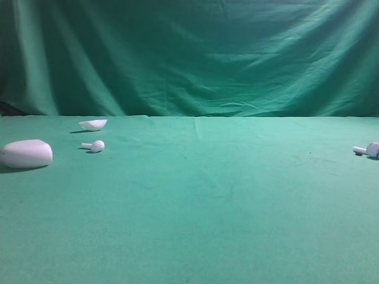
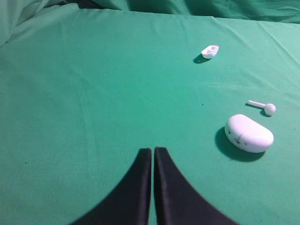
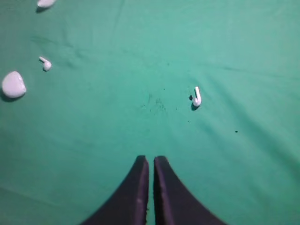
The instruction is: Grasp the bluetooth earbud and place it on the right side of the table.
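One tiny white earbud (image 1: 94,145) lies on the green table (image 1: 201,201) at the left, between the case and the lid; it also shows in the left wrist view (image 2: 265,107) and the right wrist view (image 3: 45,63). A second, like earbud (image 1: 367,149) lies at the table's far right edge, also seen in the right wrist view (image 3: 197,97). My left gripper (image 2: 153,151) is shut and empty, well short and left of the case. My right gripper (image 3: 151,159) is shut and empty, short of the right earbud. Neither gripper shows in the exterior view.
A big white pebble-shaped case (image 1: 26,154) sits at the far left, also in the left wrist view (image 2: 248,133) and the right wrist view (image 3: 13,85). A white shell-like lid (image 1: 93,124) lies behind the left earbud, also in the left wrist view (image 2: 210,51). A green backdrop (image 1: 189,56) hangs behind.
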Robot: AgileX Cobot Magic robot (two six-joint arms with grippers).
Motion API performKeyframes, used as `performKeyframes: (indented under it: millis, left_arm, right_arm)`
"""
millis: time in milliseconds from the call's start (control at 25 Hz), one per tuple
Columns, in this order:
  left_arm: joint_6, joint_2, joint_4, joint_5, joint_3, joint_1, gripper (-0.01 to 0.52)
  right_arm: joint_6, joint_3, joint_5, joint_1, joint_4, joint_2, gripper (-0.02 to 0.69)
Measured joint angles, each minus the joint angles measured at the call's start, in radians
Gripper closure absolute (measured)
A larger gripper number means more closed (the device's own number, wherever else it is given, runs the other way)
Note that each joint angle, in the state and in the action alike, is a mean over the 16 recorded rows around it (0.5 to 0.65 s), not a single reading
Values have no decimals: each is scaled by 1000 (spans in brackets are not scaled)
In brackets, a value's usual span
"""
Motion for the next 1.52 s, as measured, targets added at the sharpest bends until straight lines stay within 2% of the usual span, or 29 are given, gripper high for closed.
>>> performKeyframes:
  millis: [400, 840, 1120, 1520]
  left_arm:
    - [0, 0, 0, 0, 0, 0, 514]
    - [0, 0, 0, 0, 0, 0, 514]
    - [0, 0, 0, 0, 0, 0, 514]
    - [0, 0, 0, 0, 0, 0, 514]
  right_arm:
    - [147, 111, 12, 0, -87, -409, 665]
    - [196, 195, -3, -2, -211, -561, 665]
    - [174, 379, -224, -34, -255, -650, 665]
    - [179, 860, -724, -92, -274, -782, 665]
